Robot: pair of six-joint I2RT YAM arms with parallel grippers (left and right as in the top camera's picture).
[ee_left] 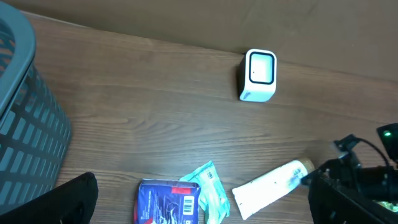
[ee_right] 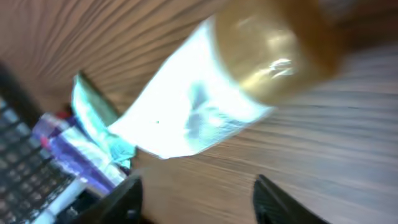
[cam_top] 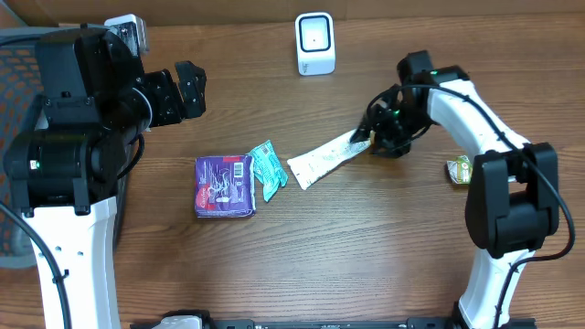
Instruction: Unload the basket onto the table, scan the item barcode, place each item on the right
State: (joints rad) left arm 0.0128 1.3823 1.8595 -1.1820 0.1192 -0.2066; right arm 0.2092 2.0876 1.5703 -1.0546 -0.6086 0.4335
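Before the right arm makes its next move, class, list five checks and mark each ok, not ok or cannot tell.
1. Scanner upright, face unobstructed: ok.
2. White tube within reach of the right end effector: ok.
3. Tube gripped by the right end effector: not ok, jaws apart.
4. Tube's barcode showing: cannot tell.
5. Left end effector open, away from the tube: ok.

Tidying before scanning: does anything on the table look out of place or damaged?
Nothing spilled or broken. The teal plastic sachet looks crumpled, touching the purple rectangular packet. A small yellow-green item sits alone beside the right arm, apart from the rest.
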